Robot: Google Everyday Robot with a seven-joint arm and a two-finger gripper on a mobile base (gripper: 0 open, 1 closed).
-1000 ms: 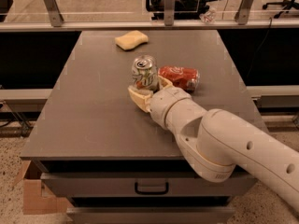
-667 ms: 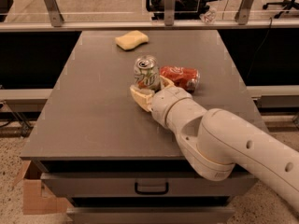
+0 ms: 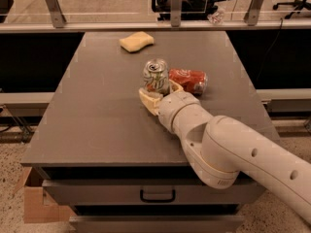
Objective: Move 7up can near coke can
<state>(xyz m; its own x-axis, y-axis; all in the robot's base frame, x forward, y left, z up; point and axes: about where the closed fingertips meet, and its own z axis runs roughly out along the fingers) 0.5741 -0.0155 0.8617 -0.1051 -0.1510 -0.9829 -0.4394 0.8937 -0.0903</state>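
Note:
The 7up can (image 3: 156, 75), silver-white with a green and red logo, stands upright near the middle of the grey table (image 3: 97, 110). The red coke can (image 3: 188, 80) lies on its side just to its right, almost touching it. My gripper (image 3: 159, 93) reaches in from the lower right and sits at the base of the 7up can. Its cream fingers (image 3: 147, 100) sit by the can on the left and right, about half open and still opening. The can rests on the table top.
A yellow sponge (image 3: 136, 41) lies at the far side of the table. My white arm (image 3: 228, 149) crosses the table's front right corner. A metal railing (image 3: 175, 4) runs behind the table. A cardboard box (image 3: 34, 203) sits on the floor at the lower left.

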